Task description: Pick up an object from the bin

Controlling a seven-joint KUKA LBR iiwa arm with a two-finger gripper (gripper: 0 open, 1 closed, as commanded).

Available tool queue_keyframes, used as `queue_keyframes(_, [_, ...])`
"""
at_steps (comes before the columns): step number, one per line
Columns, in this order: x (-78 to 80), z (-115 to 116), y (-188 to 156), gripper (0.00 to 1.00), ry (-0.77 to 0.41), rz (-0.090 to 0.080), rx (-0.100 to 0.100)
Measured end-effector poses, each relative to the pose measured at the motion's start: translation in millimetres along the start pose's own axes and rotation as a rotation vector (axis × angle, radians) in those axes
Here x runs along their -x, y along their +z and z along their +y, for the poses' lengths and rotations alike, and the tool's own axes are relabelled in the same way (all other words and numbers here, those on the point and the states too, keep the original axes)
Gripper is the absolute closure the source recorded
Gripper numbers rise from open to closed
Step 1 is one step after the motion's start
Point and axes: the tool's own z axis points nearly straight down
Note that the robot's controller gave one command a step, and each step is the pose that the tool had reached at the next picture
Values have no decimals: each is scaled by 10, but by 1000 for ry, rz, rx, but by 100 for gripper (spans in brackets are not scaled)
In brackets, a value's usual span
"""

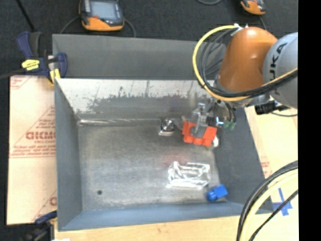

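Note:
My gripper (205,120) hangs under the orange cover at the bin's right back part, right above a red-orange blocky thing (196,134) with a white piece at its right end. Its fingers come down onto the top of that red thing; how far apart they stand is hidden. A small shiny metal piece (167,126) lies on the floor just left of the red thing.
A clear plastic bag with white parts (188,174) lies toward the front right of the bin floor. A small blue cap-like piece (217,193) sits near the front right corner. The left half of the floor is bare metal.

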Motion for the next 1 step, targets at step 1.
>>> queue_keyframes(1, [181, -6, -1075, 100, -242, -4, 0])
